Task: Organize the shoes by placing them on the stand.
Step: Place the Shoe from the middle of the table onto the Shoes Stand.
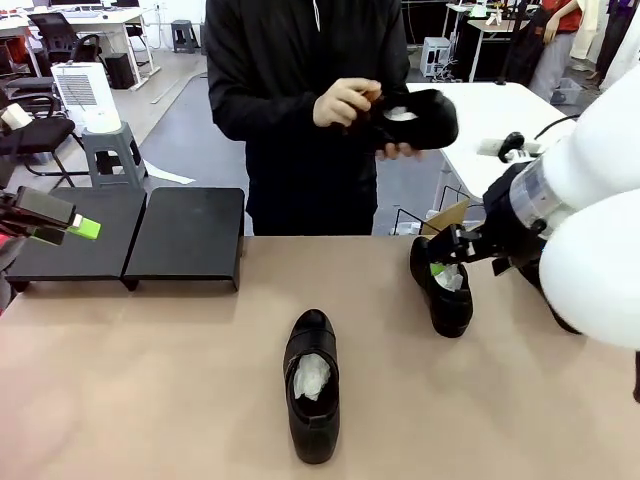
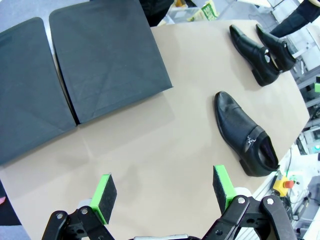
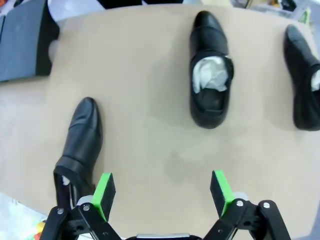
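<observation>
- Left gripper, released and empty, hangs near the stand.
- Right gripper, released too, hovers beside a shoe, well right of the stand.

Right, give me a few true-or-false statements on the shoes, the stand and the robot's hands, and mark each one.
1. The stand carries no shoes. True.
2. Four shoes lie on the table. False: three lie there, and the person holds the fourth shoe.
3. Both robot hands are shut. False: the left hand and the right hand are open and hold nothing.
4. The middle shoe has white paper inside. True.
</observation>
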`<state>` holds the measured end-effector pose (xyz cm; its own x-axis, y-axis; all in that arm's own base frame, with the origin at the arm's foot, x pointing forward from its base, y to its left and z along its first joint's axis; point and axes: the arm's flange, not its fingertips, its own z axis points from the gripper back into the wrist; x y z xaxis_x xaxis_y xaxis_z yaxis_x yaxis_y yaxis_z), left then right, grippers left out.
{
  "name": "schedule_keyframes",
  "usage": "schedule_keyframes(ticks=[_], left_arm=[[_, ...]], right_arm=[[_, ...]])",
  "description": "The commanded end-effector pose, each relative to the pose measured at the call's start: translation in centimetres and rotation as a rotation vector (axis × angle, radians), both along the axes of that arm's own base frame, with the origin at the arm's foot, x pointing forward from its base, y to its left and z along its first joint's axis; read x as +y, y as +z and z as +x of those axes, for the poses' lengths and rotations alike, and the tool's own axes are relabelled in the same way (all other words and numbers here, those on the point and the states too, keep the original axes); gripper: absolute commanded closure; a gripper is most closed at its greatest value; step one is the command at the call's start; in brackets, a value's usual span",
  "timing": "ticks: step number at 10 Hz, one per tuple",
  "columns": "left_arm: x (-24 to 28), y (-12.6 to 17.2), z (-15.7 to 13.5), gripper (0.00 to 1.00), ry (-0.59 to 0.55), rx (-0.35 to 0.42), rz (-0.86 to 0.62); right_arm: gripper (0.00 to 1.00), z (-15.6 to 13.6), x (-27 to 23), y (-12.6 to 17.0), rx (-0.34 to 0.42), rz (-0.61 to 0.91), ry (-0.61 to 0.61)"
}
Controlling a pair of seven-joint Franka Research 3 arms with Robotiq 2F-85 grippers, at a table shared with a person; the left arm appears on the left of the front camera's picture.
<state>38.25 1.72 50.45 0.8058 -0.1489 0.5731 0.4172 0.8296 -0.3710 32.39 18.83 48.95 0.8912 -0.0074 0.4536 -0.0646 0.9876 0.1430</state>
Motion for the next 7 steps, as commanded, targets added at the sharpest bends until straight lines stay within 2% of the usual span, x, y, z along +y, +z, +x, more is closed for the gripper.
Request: schedule_keyframes(ticks=[1,2,3,4,5,6,7], left_arm=[[0.1,-0.1,0.0,0.00,-0.016,-0.013,-0.021],[0.1,-0.1,0.0,0.00,-0.016,-0.013,-0.021],[0.1,-0.1,0.0,0.00,-0.016,-0.013,-0.021],[0.1,-0.1,0.0,0.00,-0.016,-0.013,-0.021],[0.1,-0.1,0.0,0.00,-0.016,-0.013,-0.021],[0.1,-0.1,0.0,0.00,-0.016,-0.013,-0.021],[0.1,-0.1,0.0,0.00,-0.016,-0.013,-0.021]], right_arm=[[0.00,-0.6,2.5,-0.8,-0.006,0.022,0.025],[0.00,0.0,0.0,0.0,0.000,0.000,0.000],[0.00,2.8,-2.7,-0.1,-0.007,-0.159,-0.045],[0.00,5.3,-7.2,0.7,0.001,-0.210,-0.030],[0.00,7.0,-11.6,1.7,-0.007,-0.205,-0.044],[0.00,8.2,-15.8,2.2,0.000,-0.204,0.014],[0.00,9.2,-19.3,1.7,0.070,-0.187,-0.024]])
